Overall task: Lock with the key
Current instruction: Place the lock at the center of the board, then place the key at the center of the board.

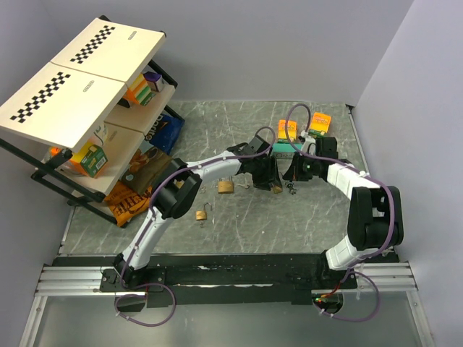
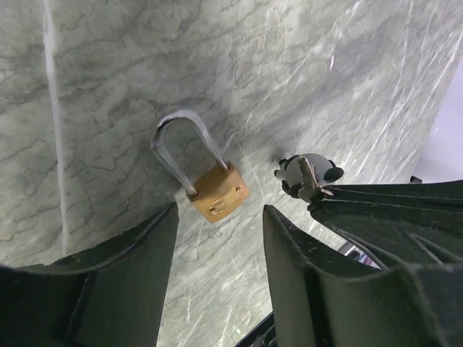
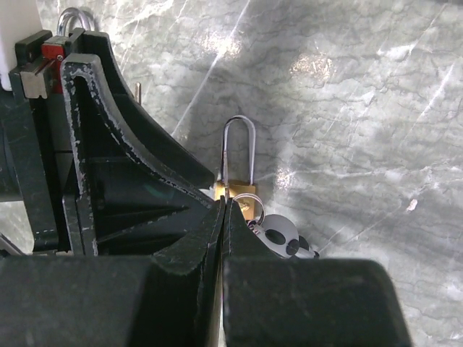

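**newbie_op:** Grey marbled bench (image 1: 304, 224), pale walls all round. So where's your key right now, and what are the two sets of fingers up to?

**rig_watcher:** Your right fingers (image 3: 181, 282) are pressed tight together. The tiny bunch of dark-grey metal keys on a ring (image 3: 278, 235) sticks out at their tip, pinched there as far as I can see. Your left fingers (image 2: 137, 267) are spread apart with nothing gripped. A small brass padlock with a thin wire shackle (image 2: 217, 194) lies flat on the bench just ahead of that gap, touching neither finger. The keys sit just beside its body. You can't tell from these views whether the shackle is clicked in.

**newbie_op:** Anything else around?

**rig_watcher:** A second brass padlock (image 1: 226, 186) lies further left and a third one (image 1: 202, 214) sits nearer your arm bases, both well apart from the fingers. There's a black rack with checkerboard panels (image 1: 79, 79) on the far left.
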Motion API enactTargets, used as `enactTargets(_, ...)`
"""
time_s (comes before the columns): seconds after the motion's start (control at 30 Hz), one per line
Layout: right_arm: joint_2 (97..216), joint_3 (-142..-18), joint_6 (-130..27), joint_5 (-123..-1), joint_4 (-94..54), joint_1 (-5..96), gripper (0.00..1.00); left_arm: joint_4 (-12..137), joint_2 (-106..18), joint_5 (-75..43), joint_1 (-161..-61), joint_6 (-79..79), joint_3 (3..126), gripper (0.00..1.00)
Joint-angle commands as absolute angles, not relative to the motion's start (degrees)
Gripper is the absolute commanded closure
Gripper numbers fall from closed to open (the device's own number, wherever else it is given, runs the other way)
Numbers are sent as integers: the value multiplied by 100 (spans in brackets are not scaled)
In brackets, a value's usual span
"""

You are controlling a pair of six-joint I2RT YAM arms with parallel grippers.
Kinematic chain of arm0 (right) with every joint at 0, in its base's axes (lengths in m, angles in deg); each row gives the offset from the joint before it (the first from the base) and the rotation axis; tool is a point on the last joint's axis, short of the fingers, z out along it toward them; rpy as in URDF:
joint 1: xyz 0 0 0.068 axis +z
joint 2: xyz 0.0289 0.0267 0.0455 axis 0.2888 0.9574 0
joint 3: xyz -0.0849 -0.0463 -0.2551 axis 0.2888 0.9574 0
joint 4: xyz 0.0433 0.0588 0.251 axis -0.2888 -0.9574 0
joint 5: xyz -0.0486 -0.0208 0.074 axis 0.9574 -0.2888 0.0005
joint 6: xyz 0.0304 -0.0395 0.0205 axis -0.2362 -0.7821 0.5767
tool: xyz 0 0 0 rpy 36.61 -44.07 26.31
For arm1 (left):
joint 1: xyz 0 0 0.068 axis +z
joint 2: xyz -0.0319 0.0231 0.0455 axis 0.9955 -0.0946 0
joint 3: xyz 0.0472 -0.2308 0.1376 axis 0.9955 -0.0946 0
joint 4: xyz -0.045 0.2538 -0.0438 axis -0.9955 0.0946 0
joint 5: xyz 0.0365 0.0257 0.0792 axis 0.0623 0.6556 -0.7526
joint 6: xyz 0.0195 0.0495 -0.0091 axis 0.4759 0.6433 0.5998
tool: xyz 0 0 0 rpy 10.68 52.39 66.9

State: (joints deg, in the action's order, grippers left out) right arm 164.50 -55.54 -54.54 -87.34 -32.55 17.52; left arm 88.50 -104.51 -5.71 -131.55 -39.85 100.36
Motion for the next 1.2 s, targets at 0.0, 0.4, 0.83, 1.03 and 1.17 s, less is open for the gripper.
enactTargets(0.0, 16597, -5786, -5368, -8651, -3123, 1705, 100, 9062, -10315, -760, -13186, -3898, 10010, 44)
enactTargets(0.4, 16878, -5646, -4753, -8686, -2868, 1705, 100, 8420, -8646, -744, -12984, -3362, 9001, 39)
enactTargets(0.83, 17414, -6164, -4506, -8396, -3167, 1705, 81, 8402, -7196, -383, -12299, -2676, 8051, 33)
enactTargets(1.03, 17406, -6313, -4594, -8396, -3281, 1705, 55, 8560, -6599, -172, -11973, -1737, 7611, 29)
enactTargets(1.17, 17151, -6358, -4769, -8746, -3343, 1705, 46, 8648, -5957, 695, -11666, -483, 7016, 28)
